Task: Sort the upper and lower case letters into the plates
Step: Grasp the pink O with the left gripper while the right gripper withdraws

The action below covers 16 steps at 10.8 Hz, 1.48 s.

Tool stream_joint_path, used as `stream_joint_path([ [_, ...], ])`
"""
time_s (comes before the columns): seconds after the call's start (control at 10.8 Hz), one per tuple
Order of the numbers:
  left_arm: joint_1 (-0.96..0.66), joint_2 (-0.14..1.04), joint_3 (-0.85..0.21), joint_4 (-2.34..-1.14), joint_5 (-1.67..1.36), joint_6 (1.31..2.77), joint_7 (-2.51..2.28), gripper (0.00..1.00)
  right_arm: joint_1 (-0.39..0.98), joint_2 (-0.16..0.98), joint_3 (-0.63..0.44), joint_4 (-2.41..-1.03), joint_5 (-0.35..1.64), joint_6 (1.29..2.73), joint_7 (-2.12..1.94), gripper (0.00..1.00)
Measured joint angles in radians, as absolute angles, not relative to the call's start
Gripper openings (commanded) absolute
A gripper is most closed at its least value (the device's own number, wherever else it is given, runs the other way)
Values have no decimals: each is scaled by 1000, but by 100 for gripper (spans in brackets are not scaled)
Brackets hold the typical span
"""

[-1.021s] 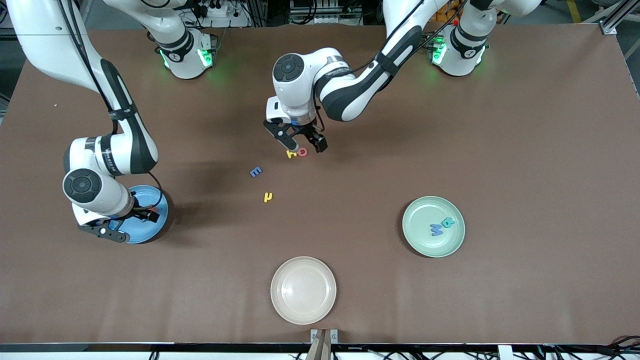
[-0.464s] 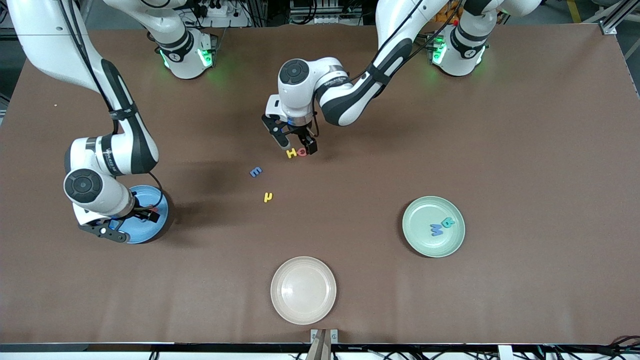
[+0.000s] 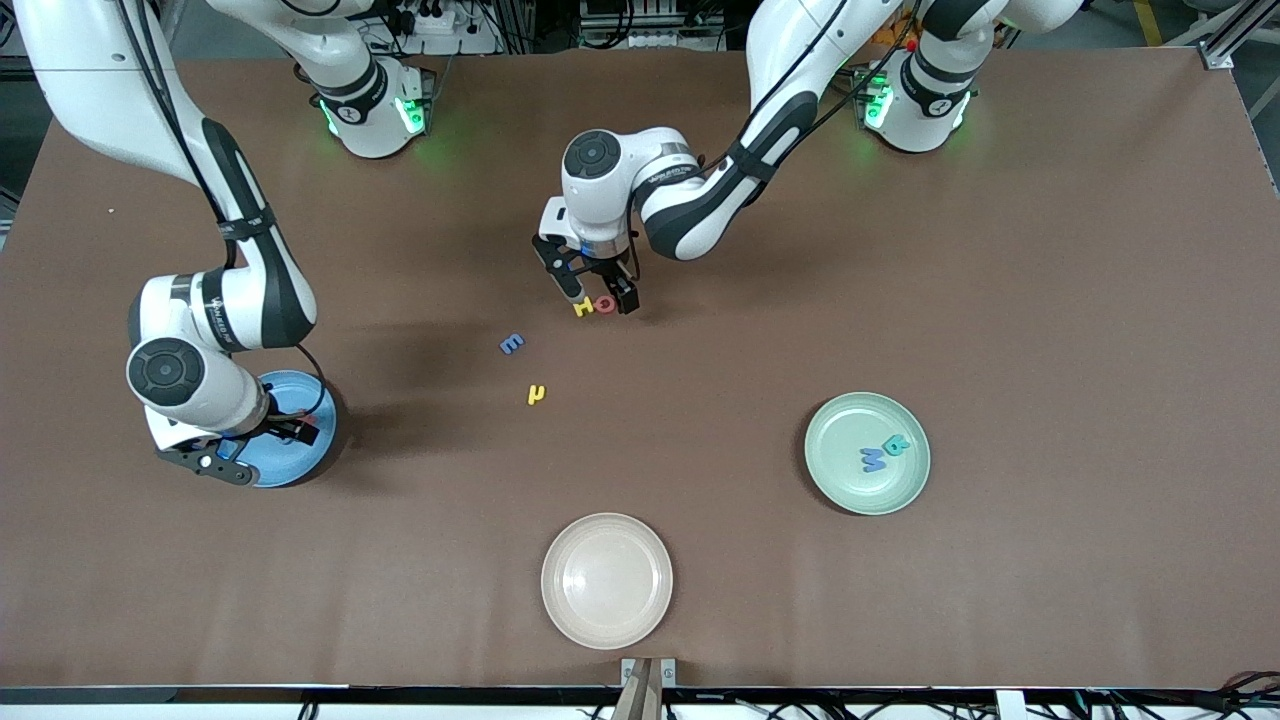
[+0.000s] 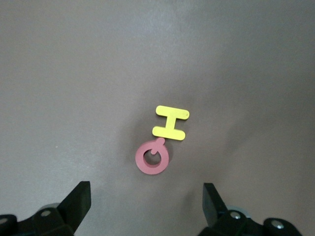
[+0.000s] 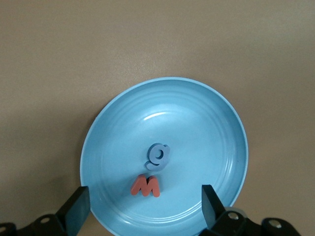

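A yellow H (image 3: pixel 583 307) and a red ring-shaped letter (image 3: pixel 605 303) lie touching near the table's middle. My left gripper (image 3: pixel 598 292) hangs low over them, open, with nothing between its fingers. The left wrist view shows the H (image 4: pixel 170 123) and the red letter (image 4: pixel 152 157) just ahead of the open left gripper (image 4: pixel 146 206). My right gripper (image 3: pixel 258 450) waits open over the blue plate (image 3: pixel 292 464), which holds a blue g (image 5: pixel 157 156) and a red m (image 5: pixel 146 186). The pale green plate (image 3: pixel 866 492) holds a teal R (image 3: pixel 897 445) and a blue letter (image 3: pixel 873 459).
A blue m (image 3: pixel 512 343) and a small yellow letter (image 3: pixel 537 394) lie loose on the brown table, nearer the front camera than the H. A cream-beige plate (image 3: pixel 607 620) sits by the front edge.
My left gripper has come down and shifted slightly toward the left arm's end, now straddling the H and the red letter. The right arm has not moved.
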<state>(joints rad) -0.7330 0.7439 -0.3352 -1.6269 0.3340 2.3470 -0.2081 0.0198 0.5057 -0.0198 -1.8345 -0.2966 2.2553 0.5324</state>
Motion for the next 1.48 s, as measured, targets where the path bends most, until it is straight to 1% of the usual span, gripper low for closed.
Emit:
stream_joint_path([
  [0.37,-733,777,-333,-1624,334,2373,-208,100,20,506,-20,-1835,-297,2254,532,100],
  [0.56,-734,791,-332,-1604,334,2373,-208,93,20,507,-20,-1835,-297,2254,532,100],
  [0.65,-738,804,-330,-1589,343,2374,-208,91,20,507,-20,-1835,-297,2254,532,100],
  [1.02,-750,843,-322,-1549,367,2375,-208,74,20,508,-20,-1835,-297,2254,532,100],
  [1.11,-751,843,-321,-1547,367,2375,-208,68,20,508,-20,-1835,-297,2254,532,100],
  [1.21,-751,843,-321,-1546,367,2375,-208,59,20,508,-20,-1835,-297,2254,532,100],
  [1.3,-751,843,-321,-1545,367,2375,-208,49,20,508,-20,-1835,-297,2254,532,100],
  [1.48,-751,843,-321,-1545,367,2375,-208,31,20,508,-20,-1835,-297,2254,532,100],
])
